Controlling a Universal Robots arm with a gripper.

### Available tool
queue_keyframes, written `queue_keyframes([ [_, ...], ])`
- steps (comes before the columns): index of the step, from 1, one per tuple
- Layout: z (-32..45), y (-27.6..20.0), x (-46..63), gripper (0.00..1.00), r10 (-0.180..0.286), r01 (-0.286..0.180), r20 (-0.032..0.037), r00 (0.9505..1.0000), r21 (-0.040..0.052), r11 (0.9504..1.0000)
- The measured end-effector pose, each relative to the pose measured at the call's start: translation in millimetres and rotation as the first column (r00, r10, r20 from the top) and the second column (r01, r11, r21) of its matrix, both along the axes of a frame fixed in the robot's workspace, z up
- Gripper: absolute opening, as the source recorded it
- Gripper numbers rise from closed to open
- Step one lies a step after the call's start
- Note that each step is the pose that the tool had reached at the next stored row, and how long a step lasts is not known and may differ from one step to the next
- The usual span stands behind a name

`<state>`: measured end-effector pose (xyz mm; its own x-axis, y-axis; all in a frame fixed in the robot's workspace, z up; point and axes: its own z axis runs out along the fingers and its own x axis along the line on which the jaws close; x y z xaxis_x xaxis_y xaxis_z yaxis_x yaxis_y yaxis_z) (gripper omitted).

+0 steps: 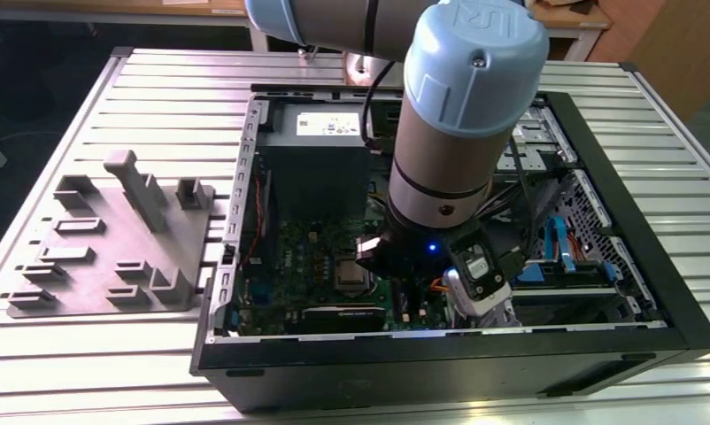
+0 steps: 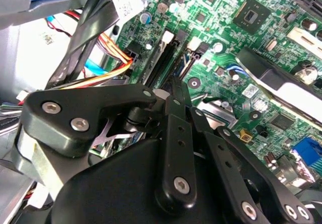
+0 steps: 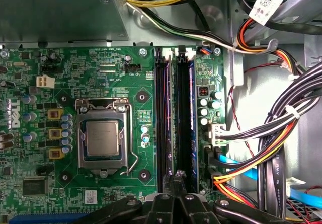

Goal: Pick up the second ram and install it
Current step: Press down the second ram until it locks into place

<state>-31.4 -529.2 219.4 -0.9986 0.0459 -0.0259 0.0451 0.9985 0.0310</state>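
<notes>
Reaching straight down into the computer case [image 1: 638, 292], fingers [image 3: 175, 186] pressed together, tips at the black slots [image 3: 173, 118] on the motherboard [image 3: 75, 73].

Beyond the black gripper [image 3: 175, 179], a green motherboard [image 3: 95, 63] is showing a silver processor [image 3: 102, 138]; black slots [image 3: 176, 118] are lying ahead of the jaws, with orange, yellow and red cables [image 3: 251, 171] running beside them.
</notes>
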Motion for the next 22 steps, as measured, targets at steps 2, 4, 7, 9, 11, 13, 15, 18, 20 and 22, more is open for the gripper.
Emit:
queue_keyframes([
  [2, -0.2, 0.0, 0.0, 0.07, 0.000, 0.000, 0.0001, 1.0000, 0.0002, 1.0000],
  [4, -0.5, 0.1, 0.1, 0.07, 0.000, 0.000, 0.0003, 1.0000, 0.0009, 1.0000],
  [7, -0.6, 0.0, 0.0, 0.07, 0.000, 0.000, 0.0001, 1.0000, 0.0005, 1.0000],
  [9, -0.8, 0.0, 0.0, 0.07, 0.000, 0.000, 0.0001, 1.0000, 0.0004, 1.0000],
  [11, -1.6, 0.0, 0.0, 0.07, 0.000, 0.000, 0.0001, 1.0000, 0.0005, 1.0000],
  [13, -1.7, 0.0, 0.0, 0.07, 0.000, 0.000, 0.0001, 1.0000, 0.0005, 1.0000],
  [15, -1.7, 0.0, 0.0, 0.07, 0.000, 0.000, 0.0001, 1.0000, 0.0006, 1.0000],
  [18, -1.2, 0.1, 0.0, 0.07, 0.000, 0.000, 0.0003, 1.0000, 0.0012, 1.0000],
  [20, 1.6, 0.2, 0.1, 0.07, 0.000, 0.000, 0.0006, 1.0000, 0.0020, 1.0000],
  [22, 6.9, 0.1, 0.1, 0.07, 0.000, 0.000, 0.0002, 1.0000, 0.0001, 1.0000],
])
